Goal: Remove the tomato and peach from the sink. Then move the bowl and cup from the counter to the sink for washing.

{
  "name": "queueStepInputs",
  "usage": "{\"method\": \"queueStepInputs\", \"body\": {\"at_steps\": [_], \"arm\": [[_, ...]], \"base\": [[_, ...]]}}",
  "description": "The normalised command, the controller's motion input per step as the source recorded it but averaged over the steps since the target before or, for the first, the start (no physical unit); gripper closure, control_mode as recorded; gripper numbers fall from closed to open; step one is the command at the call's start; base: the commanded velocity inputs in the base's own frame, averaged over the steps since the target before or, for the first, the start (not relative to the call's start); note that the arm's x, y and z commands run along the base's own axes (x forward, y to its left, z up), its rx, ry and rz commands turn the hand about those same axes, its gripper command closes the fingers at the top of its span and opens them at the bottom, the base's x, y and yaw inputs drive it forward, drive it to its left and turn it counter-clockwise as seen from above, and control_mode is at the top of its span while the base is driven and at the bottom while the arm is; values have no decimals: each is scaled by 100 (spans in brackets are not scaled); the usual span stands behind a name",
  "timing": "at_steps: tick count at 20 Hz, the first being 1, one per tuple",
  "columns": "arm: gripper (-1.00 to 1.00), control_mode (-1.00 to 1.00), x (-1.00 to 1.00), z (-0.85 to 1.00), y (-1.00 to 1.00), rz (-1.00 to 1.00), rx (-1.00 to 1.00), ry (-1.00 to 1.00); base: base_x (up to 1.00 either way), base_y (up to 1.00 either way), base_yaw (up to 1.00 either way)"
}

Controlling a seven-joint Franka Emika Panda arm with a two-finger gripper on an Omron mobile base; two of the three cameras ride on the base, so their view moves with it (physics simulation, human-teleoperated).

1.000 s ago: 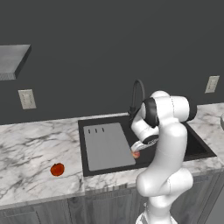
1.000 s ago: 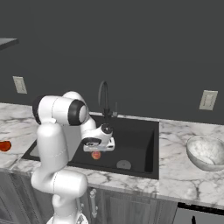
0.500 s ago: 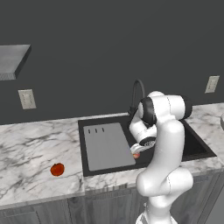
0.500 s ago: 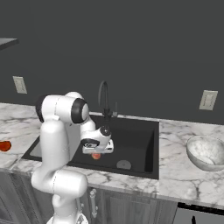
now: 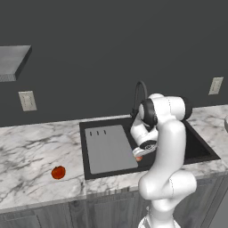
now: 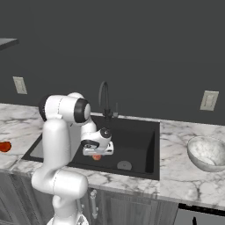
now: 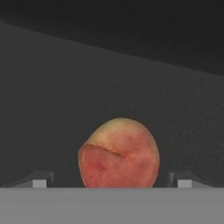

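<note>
The peach (image 7: 119,153), pale pinkish-red with a yellowish top, lies on the floor of the black sink (image 5: 200,147). My gripper (image 7: 111,179) is open, with one fingertip on each side of the peach and apart from it. From the base, the gripper (image 5: 142,153) (image 6: 97,153) hangs low in the basin right over the peach (image 6: 96,157). The tomato (image 5: 58,172) (image 6: 4,146) rests on the white marble counter (image 5: 31,151) left of the sink. The speckled bowl (image 6: 206,153) stands on the counter right of the sink (image 6: 136,140). The cup is out of view.
A black gooseneck faucet (image 5: 139,95) (image 6: 105,99) rises behind the basin, close to my arm. A grey flat panel (image 5: 109,149) covers the sink's left part. The round drain (image 6: 124,165) lies right of the gripper. Wall outlets (image 5: 27,100) sit on the dark backsplash.
The hand has sunk a little lower over the peach. Its jaws have stayed wide, and the fruit, tomato and bowl have not moved.
</note>
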Motion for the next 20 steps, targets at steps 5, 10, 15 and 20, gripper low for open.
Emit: {"method": "queueStepInputs", "body": {"at_steps": [5,10,15,20], "arm": [[-100,-100,5,-10,0,0,0,0],[-100,-100,7,-7,0,0,0,0],[-100,-100,6,-6,1,0,0,0],[-100,-100,9,-4,3,0,0,0]], "base": [[0,0,0],[0,0,0],[0,0,0],[0,0,0]]}}
